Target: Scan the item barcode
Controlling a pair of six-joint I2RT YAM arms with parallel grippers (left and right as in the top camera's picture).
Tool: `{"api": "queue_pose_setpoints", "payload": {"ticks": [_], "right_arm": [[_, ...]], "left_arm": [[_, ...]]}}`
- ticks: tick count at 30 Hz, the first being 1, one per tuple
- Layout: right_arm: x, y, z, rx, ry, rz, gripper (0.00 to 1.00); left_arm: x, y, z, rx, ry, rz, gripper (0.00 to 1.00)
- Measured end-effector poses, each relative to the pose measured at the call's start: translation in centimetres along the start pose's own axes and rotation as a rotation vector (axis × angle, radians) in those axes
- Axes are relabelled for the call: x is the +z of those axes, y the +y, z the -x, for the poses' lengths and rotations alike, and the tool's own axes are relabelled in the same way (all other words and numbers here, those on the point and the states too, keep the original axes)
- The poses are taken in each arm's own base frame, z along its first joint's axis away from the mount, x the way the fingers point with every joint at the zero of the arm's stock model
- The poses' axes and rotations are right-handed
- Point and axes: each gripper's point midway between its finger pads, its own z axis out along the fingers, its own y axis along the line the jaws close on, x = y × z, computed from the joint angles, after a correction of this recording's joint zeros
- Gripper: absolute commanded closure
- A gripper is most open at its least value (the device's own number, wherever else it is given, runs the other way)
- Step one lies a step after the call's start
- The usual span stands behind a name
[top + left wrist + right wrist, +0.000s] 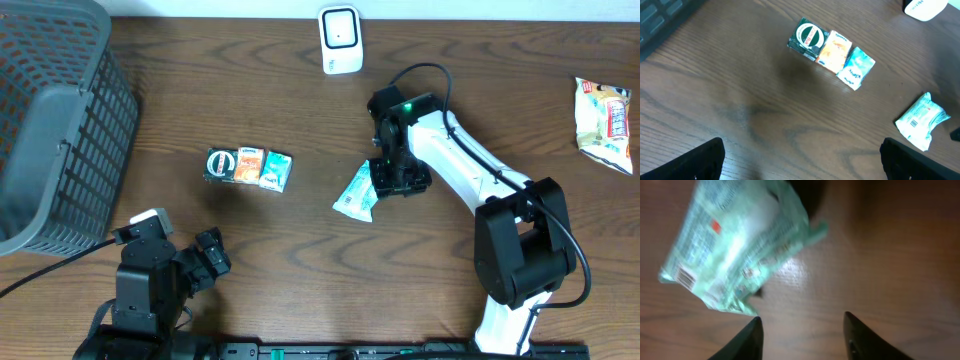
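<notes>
Overhead, the teal packet [356,193] lay flat on the table [300,270] beside the right gripper [388,178], its jaws half-open and empty, the left gripper [208,252] gaping wide; a shallow pinch could crumple the slippery film and hide its barcode [686,277].

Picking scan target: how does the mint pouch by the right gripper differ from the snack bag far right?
The mint pouch is pale green and smaller; the snack bag is yellow-white and larger. A barcode shows on the mint pouch; none visible on the snack bag. Both lie on the table, ungripped.
</notes>
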Motion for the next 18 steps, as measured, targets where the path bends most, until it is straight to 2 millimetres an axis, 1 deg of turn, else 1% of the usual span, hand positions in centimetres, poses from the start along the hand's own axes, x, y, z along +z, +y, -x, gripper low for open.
{"api": "queue_pose_setpoints", "payload": {"ticks": [3, 5, 7, 12, 18], "right_arm": [[0.0, 0.4, 1.1, 0.003, -0.044, 0.015, 0.64], [-0.1, 0.5, 1.7, 0.002, -0.067, 0.022, 0.64], [-0.1, 0.7, 2.1, 0.0, -0.086, 0.028, 0.68], [-0.1, 0.7, 2.5, 0.009, -0.101, 0.029, 0.98], [0.0, 0.2, 1.8, 0.017, -0.075, 0.002, 0.98]], "left_arm": [[0.0, 0.0, 0.0, 0.0, 0.0, 0.0, 0.02], [0.0, 0.0, 0.0, 0.0, 0.0, 0.0, 0.02], [0.0, 0.0, 0.0, 0.0, 0.0, 0.0, 0.02], [0.0, 0.0, 0.0, 0.0, 0.0, 0.0, 0.02], [0.0, 0.0, 0.0, 0.0, 0.0, 0.0, 0.02]]}}
